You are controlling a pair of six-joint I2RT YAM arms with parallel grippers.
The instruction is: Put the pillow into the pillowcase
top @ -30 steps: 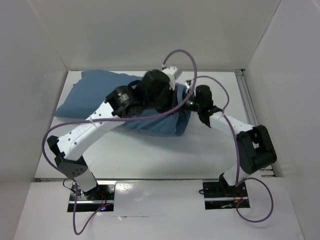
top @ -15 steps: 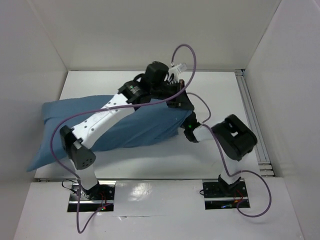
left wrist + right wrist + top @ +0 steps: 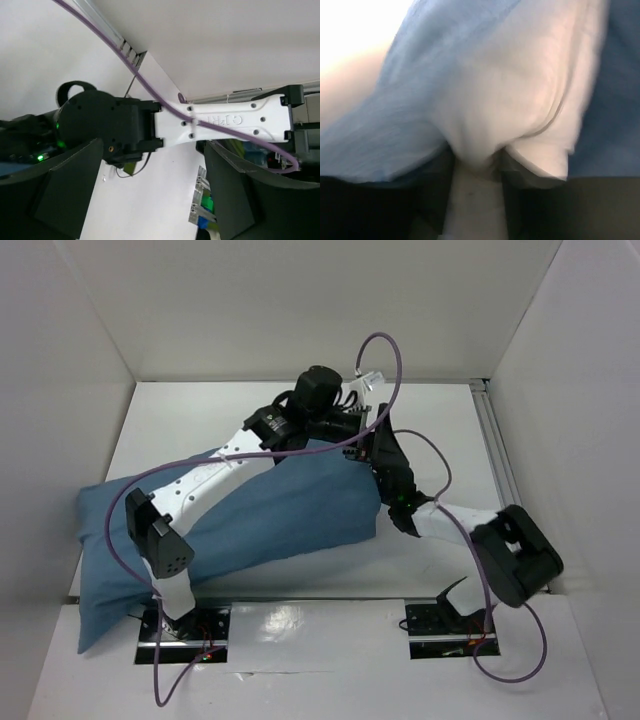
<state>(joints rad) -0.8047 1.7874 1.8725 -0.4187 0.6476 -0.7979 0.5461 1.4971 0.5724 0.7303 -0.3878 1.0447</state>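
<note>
From above, we see the pillowcase (image 3: pixel 270 515) plump and filled, its closed end sagging over the near edge of the desk (image 3: pixel 440 420) and its mouth at the right, so we judge the pillow mostly inside. At that mouth our left fingers (image 3: pixel 65 195) stand spread wide with nothing between them, while just to the right our right fingers (image 3: pixel 432 210) are parted around a fold of the white pillow (image 3: pixel 520 85), blue cloth on either side. What is left, we judge, is seating that last white bulge and drawing the hem over it
</note>
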